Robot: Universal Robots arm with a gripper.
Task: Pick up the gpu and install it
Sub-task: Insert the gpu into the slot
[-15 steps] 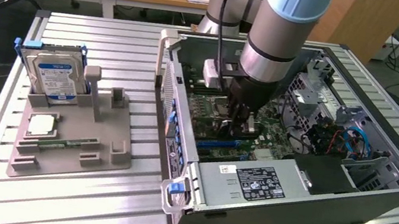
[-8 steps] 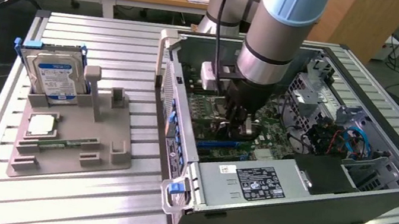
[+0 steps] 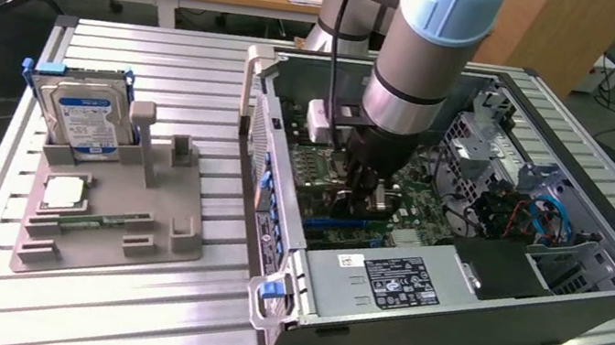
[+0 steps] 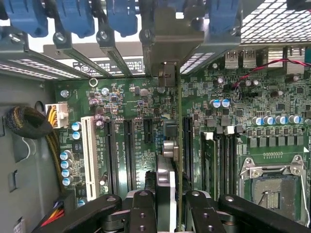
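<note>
Slatted metal table [image 3: 137, 312] carries an open computer case [image 3: 582, 313]. Inside it, over the motherboard [image 4: 272, 111], the gripper [image 4: 171, 206] clamps the gpu [image 4: 167, 160] edge-on (bracket end toward the case's rear slots).

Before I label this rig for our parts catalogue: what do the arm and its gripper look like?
The arm is a thick silver-grey tube with pale blue joint caps, and a dark cable runs down beside it. The gripper is black, with jointed metal links fixed by round rivets.
</note>
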